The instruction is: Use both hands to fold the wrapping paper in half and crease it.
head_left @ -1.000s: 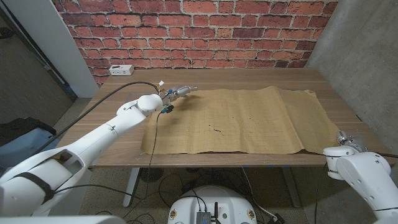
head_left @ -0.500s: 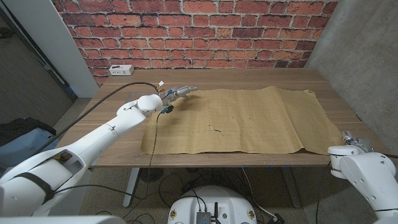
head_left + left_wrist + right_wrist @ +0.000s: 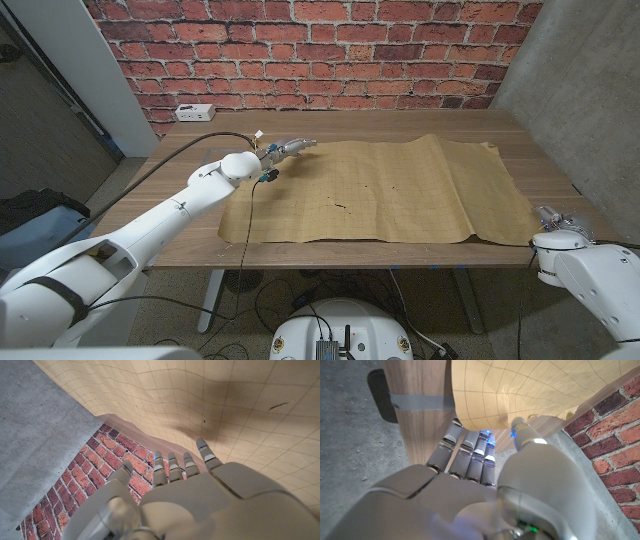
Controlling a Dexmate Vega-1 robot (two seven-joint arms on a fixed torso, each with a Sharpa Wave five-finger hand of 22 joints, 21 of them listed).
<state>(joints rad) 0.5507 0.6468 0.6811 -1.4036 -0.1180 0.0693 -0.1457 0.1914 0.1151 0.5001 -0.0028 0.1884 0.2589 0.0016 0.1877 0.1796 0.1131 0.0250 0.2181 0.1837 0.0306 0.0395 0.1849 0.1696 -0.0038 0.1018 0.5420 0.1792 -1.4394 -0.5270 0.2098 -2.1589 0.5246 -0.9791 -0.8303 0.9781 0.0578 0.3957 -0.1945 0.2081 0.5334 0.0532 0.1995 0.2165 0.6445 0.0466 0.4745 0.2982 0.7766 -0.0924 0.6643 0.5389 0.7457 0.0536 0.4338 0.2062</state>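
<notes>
Brick is backing the wooden table [image 3: 200, 135] where your wrapping paper [image 3: 380, 195] is lying flat. Light, floppy, crease-prone: take corners. Your left hand [image 3: 290, 148] is hovering open-fingered at its far left corner; your right hand [image 3: 485, 455] is closing at the near right corner.

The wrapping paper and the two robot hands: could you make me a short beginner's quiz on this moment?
1. True or false: the paper is already folded in half.
2. Which hand is at the paper's far corner?
A. left hand
B. right hand
C. neither
3. Fill in: the white box sits at the table's far ____ corner, seen from the head view.

Key: 1 false, it lies spread open in one layer. 2 A; the right hand is at the table's near edge, by the paper's near right corner. 3 left.
</notes>
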